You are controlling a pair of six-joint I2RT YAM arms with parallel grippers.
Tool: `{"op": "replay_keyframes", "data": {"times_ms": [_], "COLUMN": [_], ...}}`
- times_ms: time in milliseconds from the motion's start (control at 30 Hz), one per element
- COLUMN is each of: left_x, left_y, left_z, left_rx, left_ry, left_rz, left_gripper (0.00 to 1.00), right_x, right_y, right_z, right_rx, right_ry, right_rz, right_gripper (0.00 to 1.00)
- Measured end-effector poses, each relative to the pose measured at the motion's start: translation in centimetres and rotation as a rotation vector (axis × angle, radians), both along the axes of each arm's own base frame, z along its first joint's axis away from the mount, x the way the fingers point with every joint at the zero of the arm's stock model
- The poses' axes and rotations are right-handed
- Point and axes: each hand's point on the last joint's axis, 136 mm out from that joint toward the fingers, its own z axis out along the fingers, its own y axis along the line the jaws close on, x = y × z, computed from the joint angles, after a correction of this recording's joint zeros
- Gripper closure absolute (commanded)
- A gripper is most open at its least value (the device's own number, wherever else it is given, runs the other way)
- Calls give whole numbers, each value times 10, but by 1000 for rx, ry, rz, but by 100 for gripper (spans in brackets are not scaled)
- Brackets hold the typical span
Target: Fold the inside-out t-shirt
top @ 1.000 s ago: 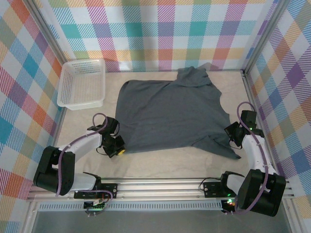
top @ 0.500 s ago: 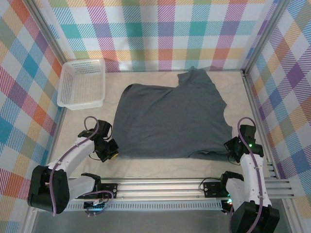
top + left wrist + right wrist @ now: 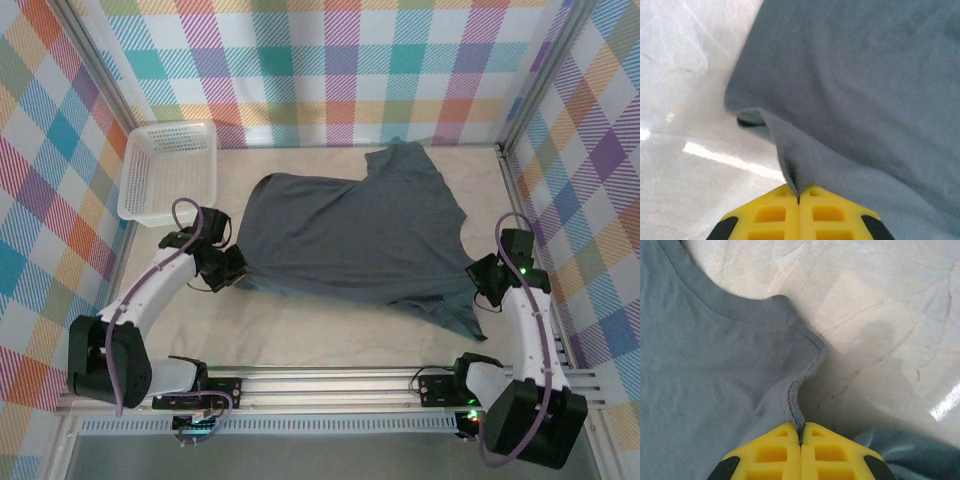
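Plaid walls enclose a pale surface [image 3: 330, 340] where the slate-grey t-shirt [image 3: 350, 235] lies spread across the middle, its long axis running left to right between the arms. The left gripper [image 3: 232, 272] has its jaws pinched tight on a fold of the shirt's left edge, the right gripper [image 3: 484, 284] on the seam beside the neckline, so the cloth spans from one to the other.

The t-shirt [image 3: 350, 235] is soft, matt knitted cloth with stitched hems. The table [image 3: 300, 340] is pale, smooth and glossy, faintly creased. The basket [image 3: 168, 175] is white plastic mesh.
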Motion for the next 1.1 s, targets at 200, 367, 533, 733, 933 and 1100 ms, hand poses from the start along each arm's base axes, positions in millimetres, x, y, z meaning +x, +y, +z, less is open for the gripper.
{"op": "replay_keyframes", "data": {"times_ms": [200,367,533,733,933,1100], "left_x": [6,21,32,43,50,56], "left_y": [5,8,19,22,24,31], "left_z": [-15,-3,-8,-48,-54,0], "left_rx": [24,34,51,56,65,97], "left_ry": [54,10,8,74,71,-100], "left_rz": [8,23,60,73,81,66], "left_gripper": [100,100,100,67,49,43], "right_x": [11,31,53,66,64,29], "right_y": [2,1,-2,8,7,12], "right_z": [-16,2,0,-43,-39,-22], "right_rx": [25,31,42,127,104,68], "right_ry": [60,5,-6,105,125,43], "right_rz": [35,45,53,103,139,116], "right_gripper": [100,100,98,72,52,50]}}
